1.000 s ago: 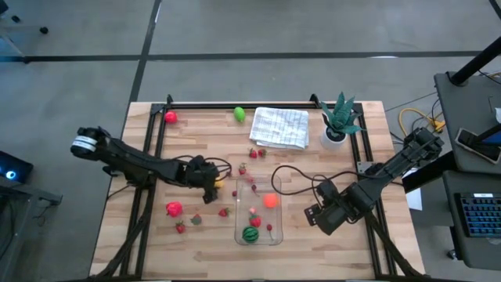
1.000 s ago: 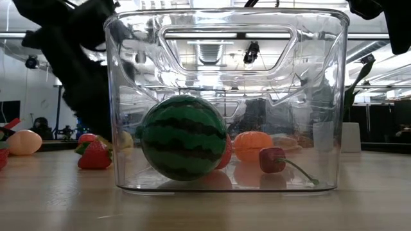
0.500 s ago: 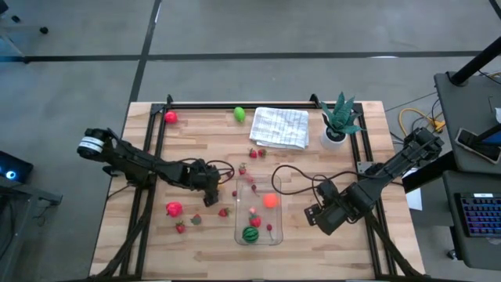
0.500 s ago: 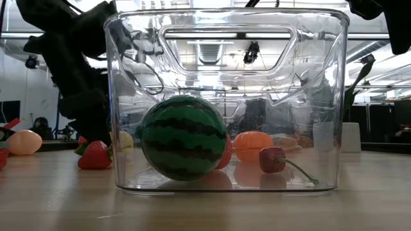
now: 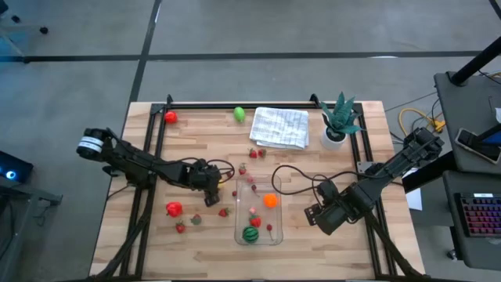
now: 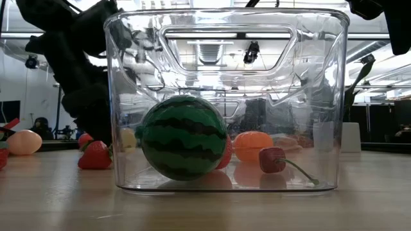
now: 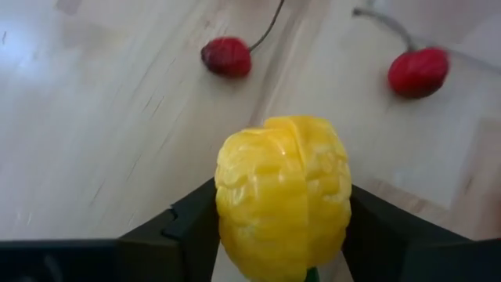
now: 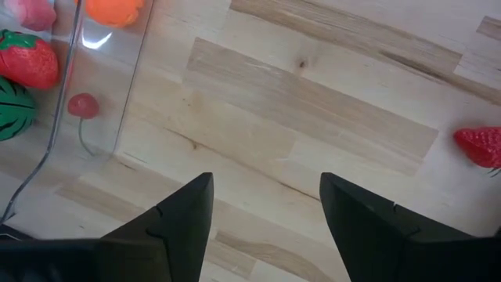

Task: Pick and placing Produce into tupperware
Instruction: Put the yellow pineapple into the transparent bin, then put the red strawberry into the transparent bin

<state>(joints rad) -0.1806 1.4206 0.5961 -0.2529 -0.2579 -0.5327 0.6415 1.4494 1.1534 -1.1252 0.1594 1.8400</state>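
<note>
Partly done, I judge: nearest, the clear plastic rectangular tupperware (image 5: 258,211) at six o'clock holds a striped green melon (image 6: 183,136), an orange fruit (image 5: 270,200) and cherries, the left gripper (image 7: 274,227) at nine clasps a ribbed yellow fruit (image 7: 282,196), the right gripper (image 8: 266,211) hangs spread and empty at four, and loose strawberries plus a lime-green fruit (image 5: 239,114) at twelve remain.

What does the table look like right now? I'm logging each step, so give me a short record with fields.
left gripper: closed around a yellow ribbed fruit, left of the tupperware
right gripper: open, empty, right of the tupperware
in tupperware: striped melon, orange fruit, cherry
loose on table: lime-green fruit, strawberries
other: white cloth, potted plant
</note>
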